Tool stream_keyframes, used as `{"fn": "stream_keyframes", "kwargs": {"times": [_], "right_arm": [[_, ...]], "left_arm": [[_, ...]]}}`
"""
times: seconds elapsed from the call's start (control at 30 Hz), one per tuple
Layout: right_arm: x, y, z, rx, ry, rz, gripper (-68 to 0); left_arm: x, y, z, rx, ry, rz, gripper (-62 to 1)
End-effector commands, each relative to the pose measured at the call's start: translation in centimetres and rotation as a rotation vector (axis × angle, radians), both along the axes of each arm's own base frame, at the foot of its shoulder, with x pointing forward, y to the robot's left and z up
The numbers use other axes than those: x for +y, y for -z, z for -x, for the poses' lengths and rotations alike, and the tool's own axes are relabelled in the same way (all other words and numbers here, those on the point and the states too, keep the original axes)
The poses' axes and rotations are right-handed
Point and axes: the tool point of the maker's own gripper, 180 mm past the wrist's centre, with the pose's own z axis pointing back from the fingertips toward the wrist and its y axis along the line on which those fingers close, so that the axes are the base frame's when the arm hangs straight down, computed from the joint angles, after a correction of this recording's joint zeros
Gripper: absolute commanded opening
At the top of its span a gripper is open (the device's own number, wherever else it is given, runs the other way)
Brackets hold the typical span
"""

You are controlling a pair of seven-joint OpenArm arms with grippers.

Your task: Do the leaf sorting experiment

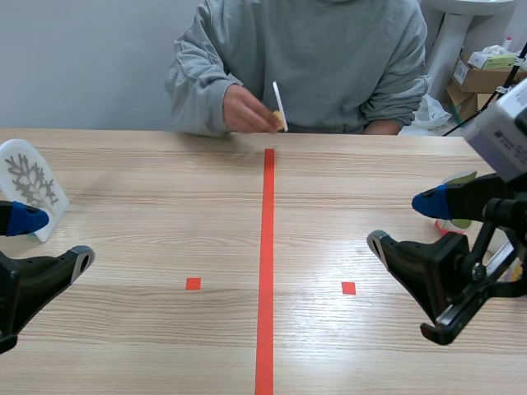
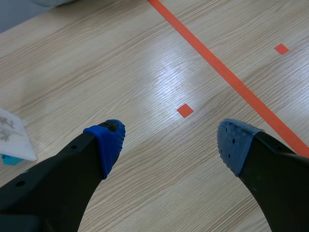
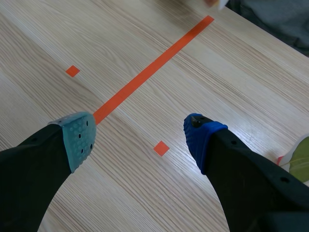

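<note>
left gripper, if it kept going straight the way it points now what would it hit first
The open left gripper would probably meet the bare light wooden table first, near the small orange-red square mark; nothing stands in between. The white leaf-print card lies off to one side.

From my end, the pale wood-grain surface (image 1: 148, 189) looks smooth with a glossy sheen. The dotted blue pads (image 2: 110, 142) seem soft matt rubber, and the person's grey sweatshirt (image 1: 329, 58) is fleecy cloth.
</note>
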Motion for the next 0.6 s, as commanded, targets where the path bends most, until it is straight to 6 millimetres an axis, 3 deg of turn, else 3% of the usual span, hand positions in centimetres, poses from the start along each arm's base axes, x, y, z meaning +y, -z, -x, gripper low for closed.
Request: {"fn": "stream_keyframes", "kwargs": {"times": [0.0, 0.27, 0.57], "right_arm": [[0.1, -0.6, -0.3, -0.022, -0.011, -0.015, -29.0], [1.4, -1.6, 0.3, -0.053, -0.083, -0.074, -29.0], [1.3, -0.6, 0.7, -0.022, -0.097, -0.080, -29.0]], "left_arm": [[-0.4, -0.6, -0.1, -0.018, 0.005, 0.022, -18.1], [-0.5, -0.6, -0.1, -0.019, 0.005, 0.026, -18.1], [-0.8, -1.1, -0.2, -0.025, 0.003, 0.068, -18.1]]}}
